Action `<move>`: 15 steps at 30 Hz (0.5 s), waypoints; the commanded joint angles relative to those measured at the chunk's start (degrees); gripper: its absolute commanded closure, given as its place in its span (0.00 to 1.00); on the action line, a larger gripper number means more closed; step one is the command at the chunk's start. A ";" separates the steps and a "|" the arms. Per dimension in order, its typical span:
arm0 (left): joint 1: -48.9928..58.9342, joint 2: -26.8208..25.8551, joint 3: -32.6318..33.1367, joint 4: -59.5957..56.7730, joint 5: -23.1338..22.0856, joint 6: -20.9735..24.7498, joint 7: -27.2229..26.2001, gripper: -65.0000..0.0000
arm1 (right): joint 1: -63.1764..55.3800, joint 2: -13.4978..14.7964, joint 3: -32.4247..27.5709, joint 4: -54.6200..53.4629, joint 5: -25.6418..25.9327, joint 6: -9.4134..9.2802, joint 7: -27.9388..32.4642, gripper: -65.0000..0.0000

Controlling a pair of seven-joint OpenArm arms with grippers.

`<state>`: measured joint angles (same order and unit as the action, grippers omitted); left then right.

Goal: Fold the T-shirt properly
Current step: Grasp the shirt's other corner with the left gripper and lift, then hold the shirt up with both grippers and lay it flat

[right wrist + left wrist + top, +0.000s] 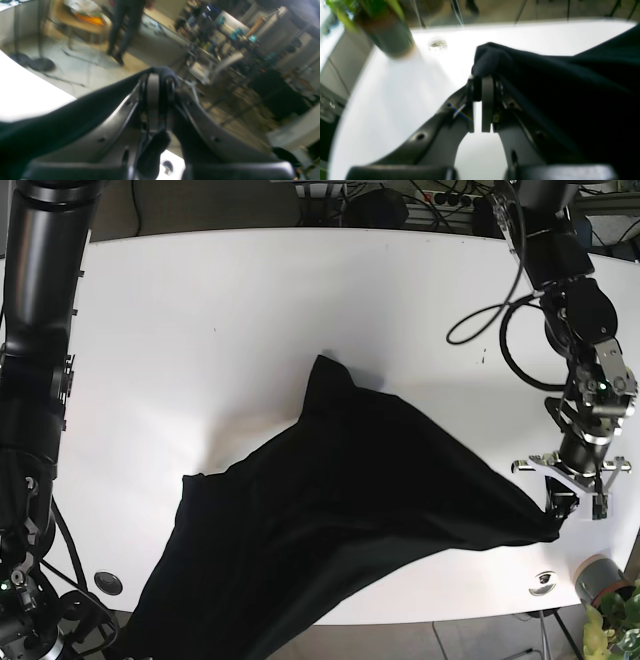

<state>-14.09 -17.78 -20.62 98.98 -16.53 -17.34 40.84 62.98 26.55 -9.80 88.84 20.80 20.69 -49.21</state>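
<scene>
Spanning the white table (250, 300), the black shirt (340, 500) is stretched between both arms. One corner is pinched by the left gripper (482, 82) near the potted plant (382, 27); another is clamped in the right gripper (160, 85), lifted off the table's edge.

We saw a plain black cotton T-shirt (340, 510) without any print, spread over a glossy white rectangular table (250, 320). The left gripper (481, 86) had dark grey metal fingers with dark grey pads, and the right gripper (157, 82) matched it. A round grey plant pot (598, 578) carried bright green leaves, beside coiled black cables (500, 330).
</scene>
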 commanded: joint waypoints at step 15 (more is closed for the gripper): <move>-28.59 -9.69 -1.05 4.80 0.23 0.24 13.89 1.00 | 11.82 0.14 0.62 -15.74 0.35 1.60 6.62 0.97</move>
<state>-40.53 -26.83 -21.71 103.13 -15.77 -17.12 56.10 72.79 26.37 -9.54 72.38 20.88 22.52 -43.70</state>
